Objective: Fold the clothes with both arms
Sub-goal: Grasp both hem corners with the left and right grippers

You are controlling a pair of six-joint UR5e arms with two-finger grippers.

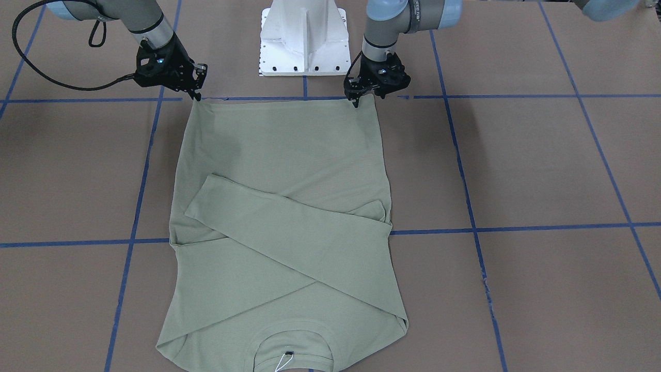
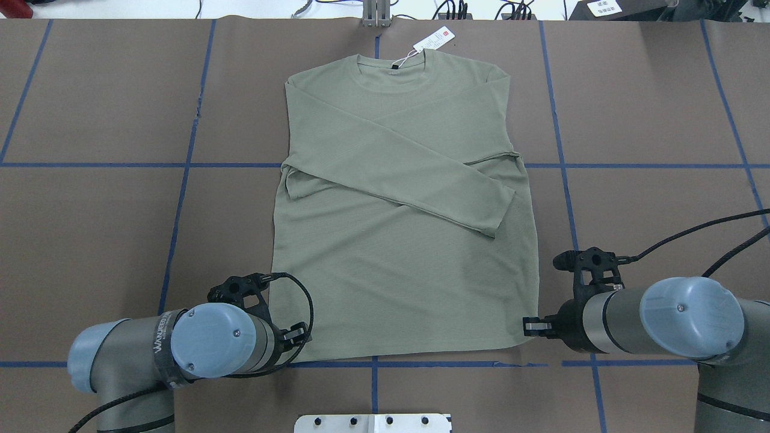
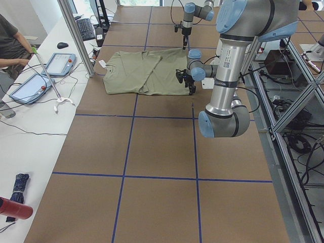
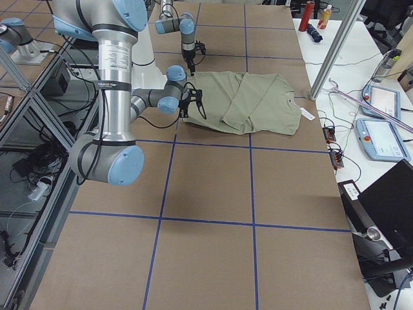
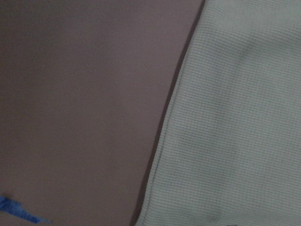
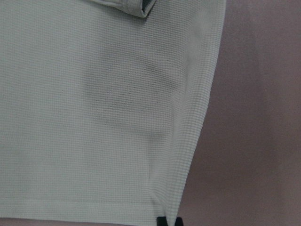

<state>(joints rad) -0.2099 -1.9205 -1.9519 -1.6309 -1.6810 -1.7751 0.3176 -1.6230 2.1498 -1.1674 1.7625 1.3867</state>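
The pale green long-sleeved shirt (image 1: pixel 279 155) lies flat on the brown table, both sleeves crossed over its chest. Its collar (image 2: pixel 394 63) and white hang tag (image 2: pixel 433 41) point away from the robot. My right gripper (image 1: pixel 197 96) is shut on one hem corner, which rises to a small point. In the right wrist view the black fingertips (image 6: pixel 168 221) pinch that corner of the shirt (image 6: pixel 94 117). My left gripper (image 1: pixel 356 101) is open over the hem near the other corner. The left wrist view holds only the shirt's side edge (image 5: pixel 235 117) and the table.
The white pedestal base (image 1: pixel 303 39) stands just behind the hem, between the two arms. Blue tape lines (image 2: pixel 180 198) cross the brown table cover. A side bench with tablets (image 3: pixel 58 63) and a seated person's arm (image 3: pixel 10 43) lies past the collar end.
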